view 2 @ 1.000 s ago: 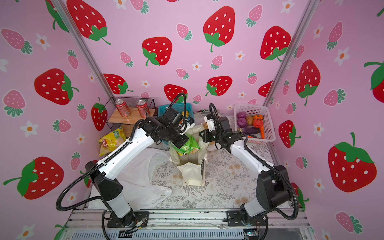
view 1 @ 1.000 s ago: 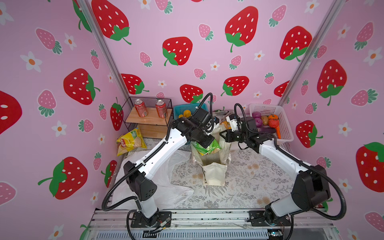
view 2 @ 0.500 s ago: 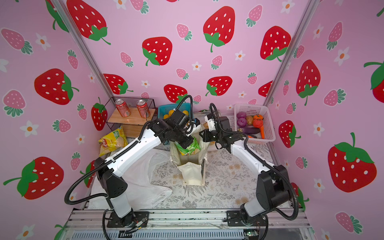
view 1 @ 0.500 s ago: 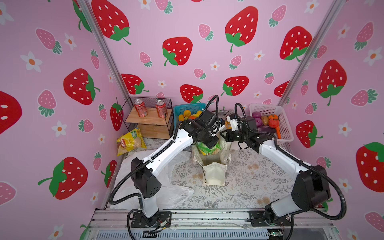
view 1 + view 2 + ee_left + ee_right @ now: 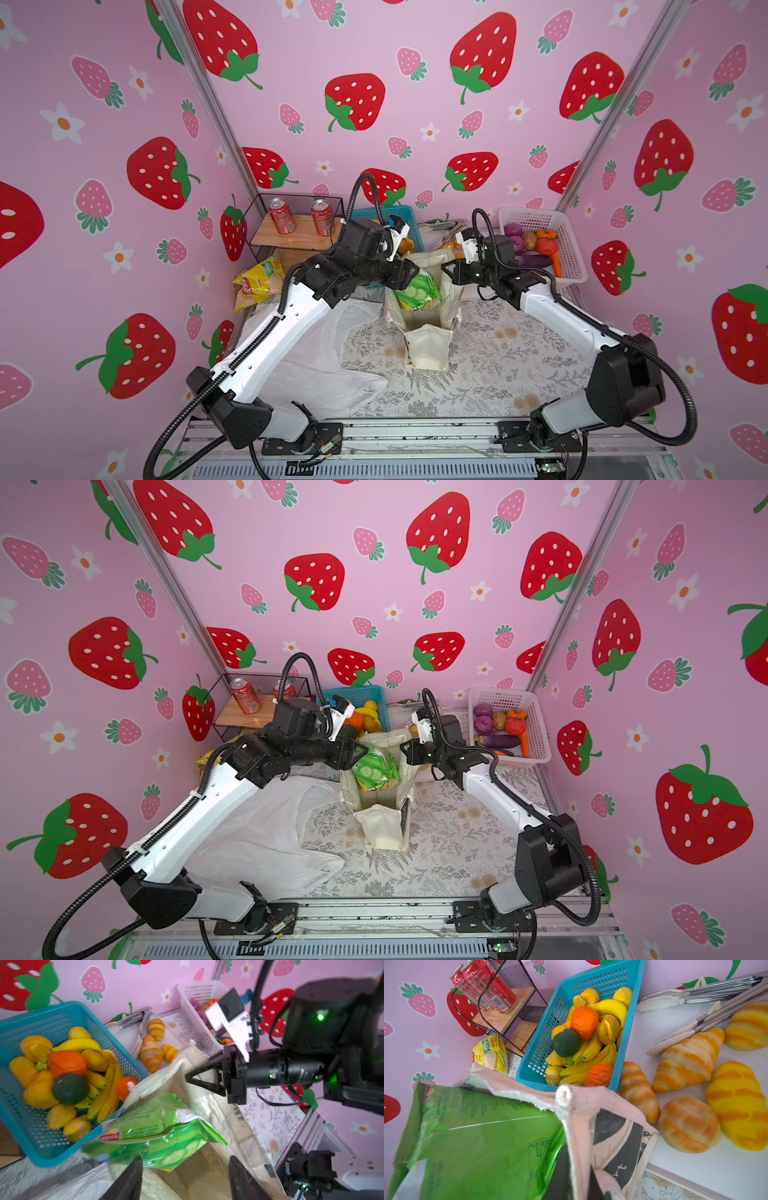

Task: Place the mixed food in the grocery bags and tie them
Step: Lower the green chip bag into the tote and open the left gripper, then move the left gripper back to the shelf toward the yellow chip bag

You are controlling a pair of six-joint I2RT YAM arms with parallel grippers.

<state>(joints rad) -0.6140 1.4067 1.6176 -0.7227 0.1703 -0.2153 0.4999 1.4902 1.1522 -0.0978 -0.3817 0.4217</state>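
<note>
Basket (image 5: 27, 1126) beside tote (image 5: 426, 349) (green packet (image 5: 417, 291) protruding)

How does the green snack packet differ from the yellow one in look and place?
Colour: the green snack packet is green with cucumber slices printed; the yellow snack packet is yellow with round chips. Place: the green one sits in the mouth of the canvas tote, partly sticking out; the yellow one rests outside any bag, beside the wire shelf. Both are crinkly snack packets.

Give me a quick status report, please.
Left gripper open over green packet. Packet partly in tote. Right gripper shut on tote rim. Nothing blocking.
</note>
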